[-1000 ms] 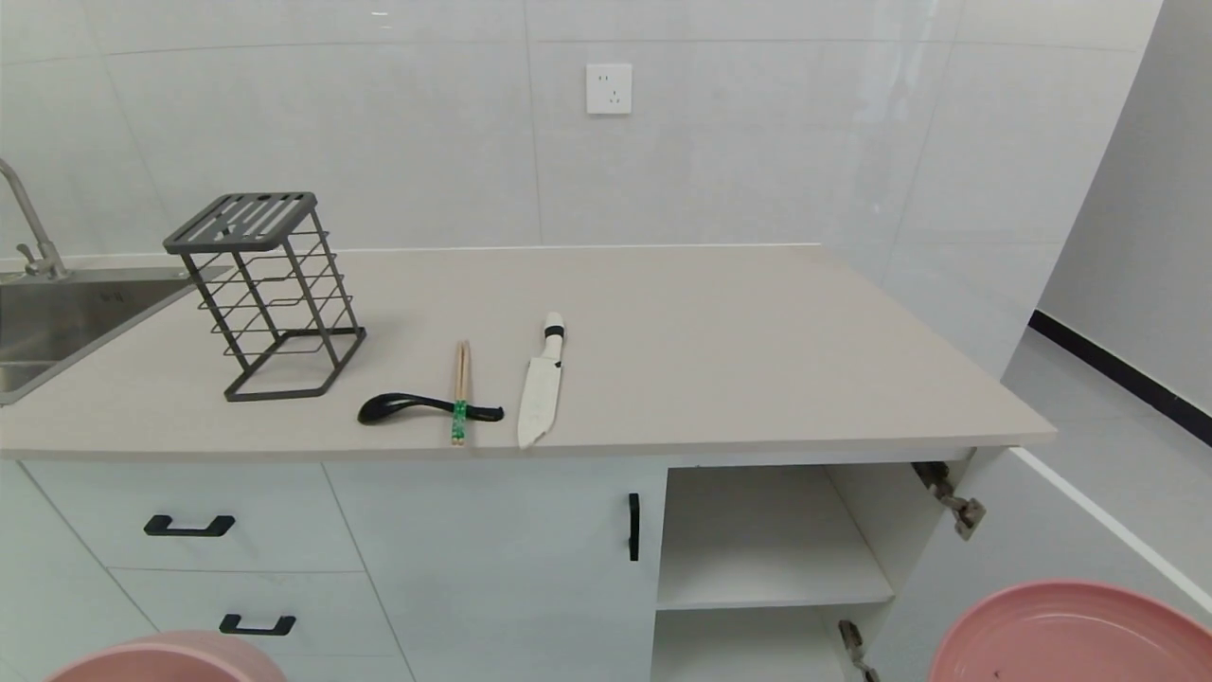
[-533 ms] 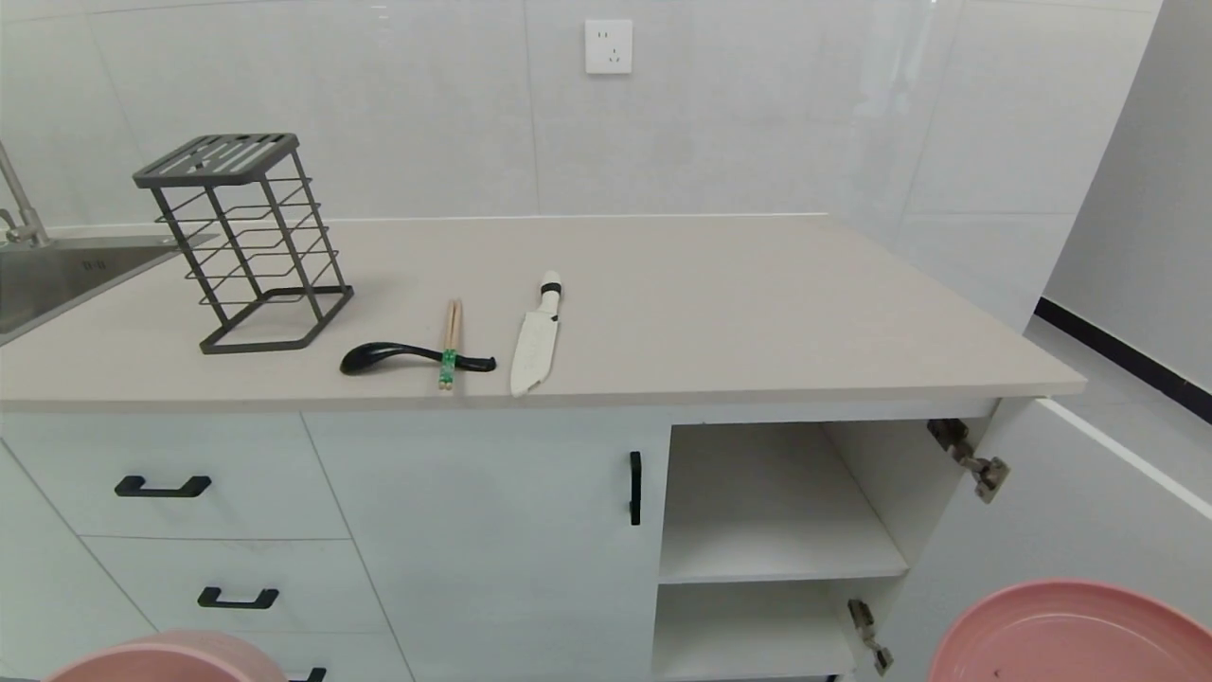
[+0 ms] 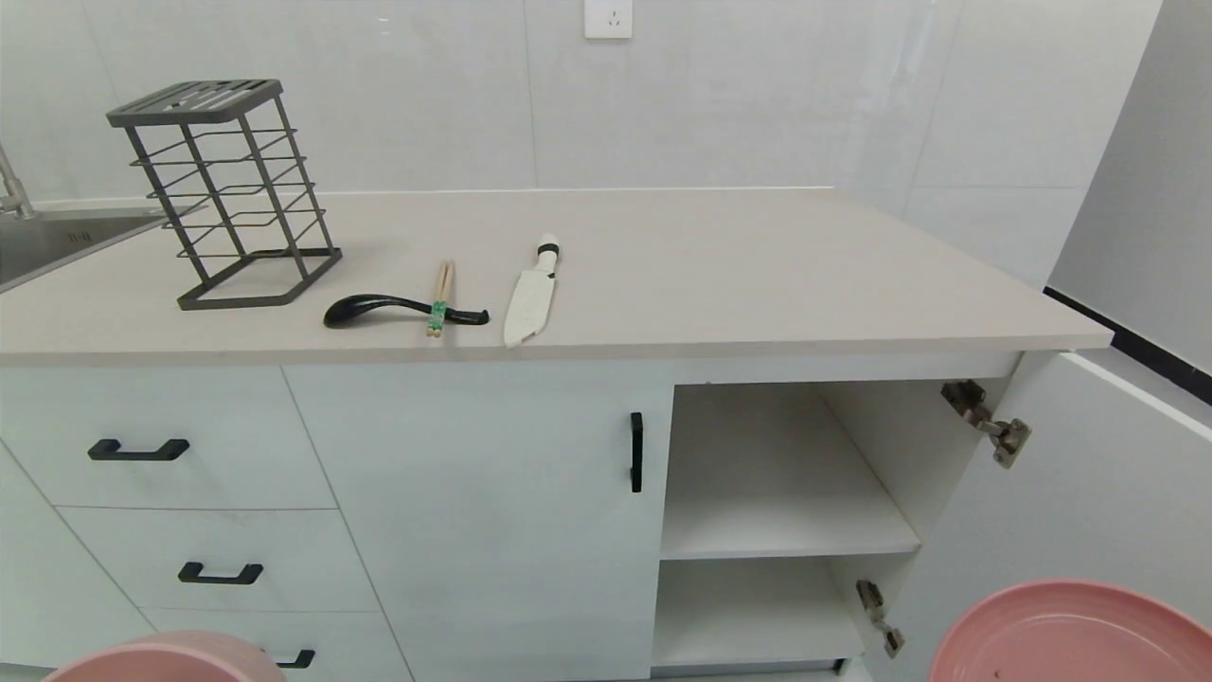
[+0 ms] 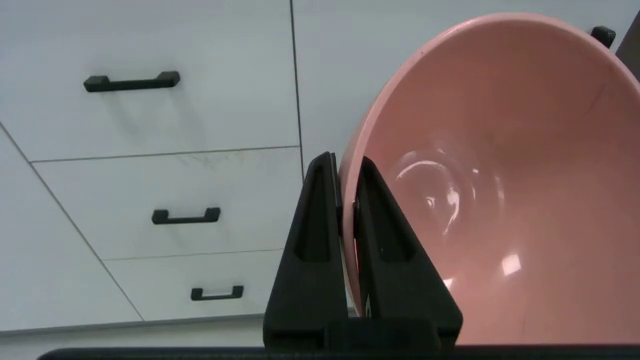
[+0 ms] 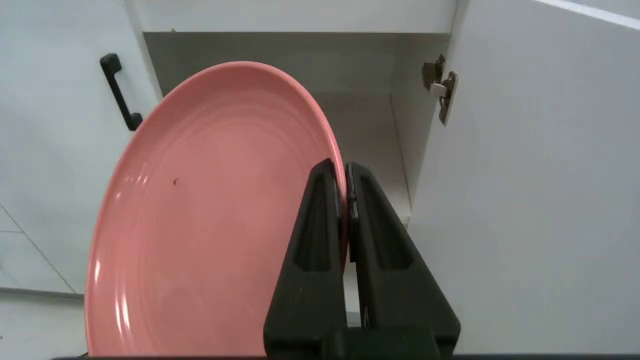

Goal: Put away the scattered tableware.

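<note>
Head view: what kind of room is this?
Probably a kitchen: a countertop with a sink at its left end, an open cabinet beneath, and a knife, chopsticks and spoon on top.

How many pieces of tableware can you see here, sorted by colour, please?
Pink: 2, the bowl and the plate
Black: 1, the spoon
White: 1, the knife
Wood: 1, the pair of chopsticks
Total: 5
</note>
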You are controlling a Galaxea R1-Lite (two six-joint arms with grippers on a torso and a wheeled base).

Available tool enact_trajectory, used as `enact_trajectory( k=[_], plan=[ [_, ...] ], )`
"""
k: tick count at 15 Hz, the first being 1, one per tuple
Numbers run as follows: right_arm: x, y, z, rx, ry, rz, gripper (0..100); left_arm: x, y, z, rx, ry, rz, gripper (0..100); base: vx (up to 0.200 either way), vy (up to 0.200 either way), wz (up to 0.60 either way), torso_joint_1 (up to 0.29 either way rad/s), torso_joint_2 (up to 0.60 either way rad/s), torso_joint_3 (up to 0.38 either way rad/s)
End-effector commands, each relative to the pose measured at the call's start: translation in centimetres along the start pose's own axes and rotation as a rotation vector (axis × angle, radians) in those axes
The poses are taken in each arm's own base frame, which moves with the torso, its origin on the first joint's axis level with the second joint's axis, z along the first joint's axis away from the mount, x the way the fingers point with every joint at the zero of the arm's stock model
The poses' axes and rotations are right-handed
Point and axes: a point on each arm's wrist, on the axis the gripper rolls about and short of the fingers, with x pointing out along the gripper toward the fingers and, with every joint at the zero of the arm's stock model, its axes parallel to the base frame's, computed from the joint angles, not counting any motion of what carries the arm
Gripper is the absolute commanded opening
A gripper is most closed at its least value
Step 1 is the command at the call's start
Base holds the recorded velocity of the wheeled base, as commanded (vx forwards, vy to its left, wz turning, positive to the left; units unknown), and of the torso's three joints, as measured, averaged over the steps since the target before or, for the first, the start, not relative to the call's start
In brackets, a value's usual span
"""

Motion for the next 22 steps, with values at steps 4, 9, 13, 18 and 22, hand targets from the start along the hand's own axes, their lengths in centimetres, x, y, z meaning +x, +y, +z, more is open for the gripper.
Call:
enact_trajectory(
  k=[4,9,13,18,22],
  plan=[
    [0.0,0.0,0.0,0.0,0.0,0.001,0,0.0,0.0,0.0,-0.002,0.001,0.0,0,0.0,0.0,0.0,-0.024,0.08,0.047],
    [0.0,0.0,0.0,0.002,0.001,-0.001,0,0.0,0.0,0.0,-0.002,-0.001,0.001,0,0.0,0.0,0.0,-0.115,0.39,0.263],
    [0.0,0.0,0.0,-0.002,0.003,0.002,0,0.0,0.0,0.0,0.0,0.001,0.0,0,0.0,0.0,0.0,-0.026,0.11,0.073],
    [0.1,0.0,-0.2,-0.122,0.037,0.001,0,0.0,0.0,0.0,0.006,0.0,-0.002,0,0.0,0.0,0.0,0.0,0.0,0.0],
    [1.3,-0.2,6.0,-0.18,-0.003,0.065,0,0.0,0.0,0.0,0.006,-0.001,0.0,0,0.0,0.0,0.0,0.0,0.0,0.0]
  ],
)
